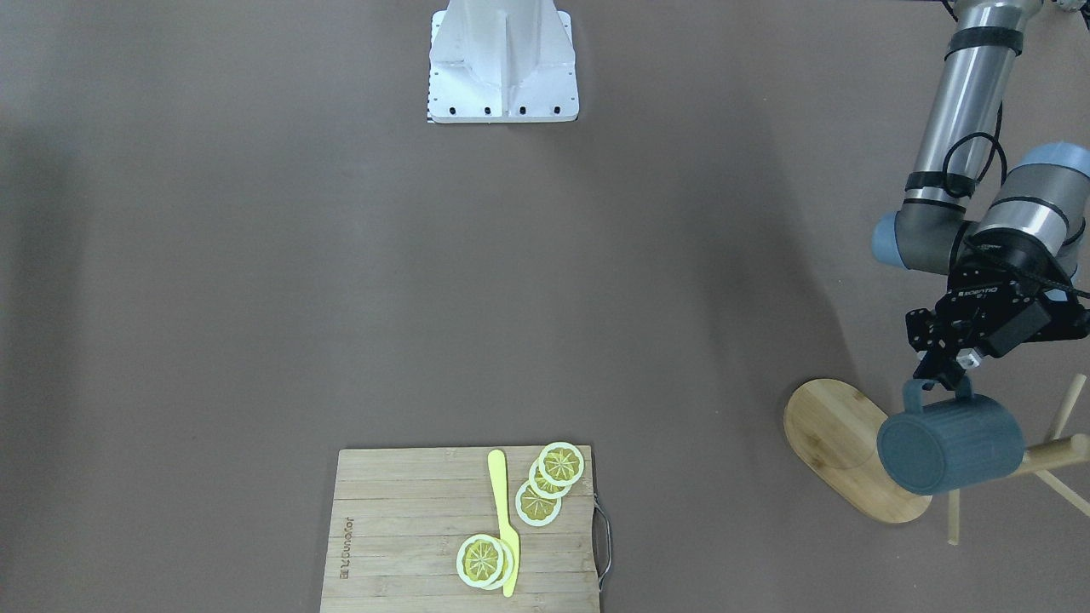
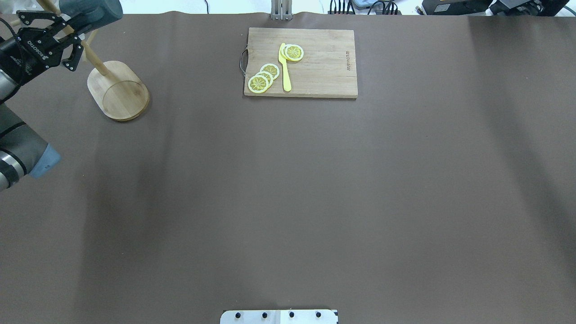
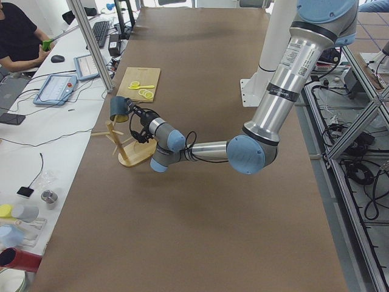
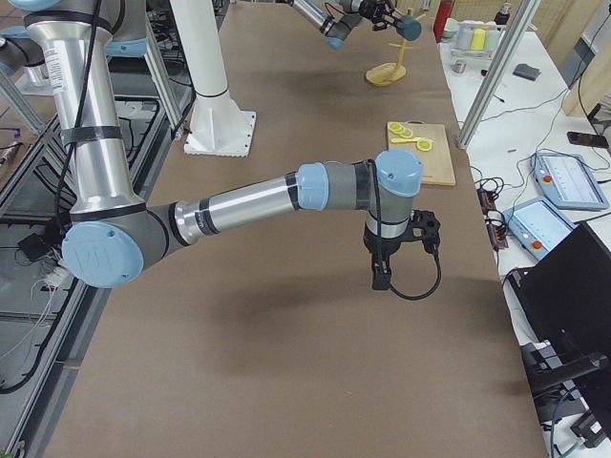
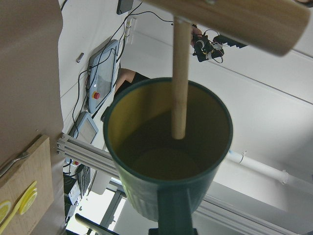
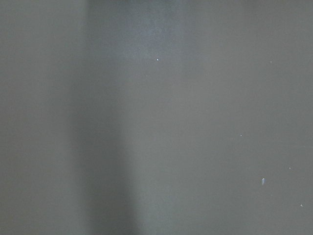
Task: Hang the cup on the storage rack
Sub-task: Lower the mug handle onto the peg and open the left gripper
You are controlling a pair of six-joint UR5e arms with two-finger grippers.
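Lying horizontal, cup point(image 1: 949, 443) mouth toward storage rack point(image 1: 834, 443) post, peg at mouth.

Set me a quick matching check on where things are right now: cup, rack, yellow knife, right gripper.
Things: 1 cup; 2 rack; 3 yellow knife; 4 right gripper.
States: A lies on the cutting board; B stands on the table; C held by its handle in the left gripper; D up over the table, far from the rack.
Pairs: 1-C; 2-B; 3-A; 4-D.

teal cup point(image 1: 949, 451) tipped sideways beside bamboo rack point(image 1: 830, 434)
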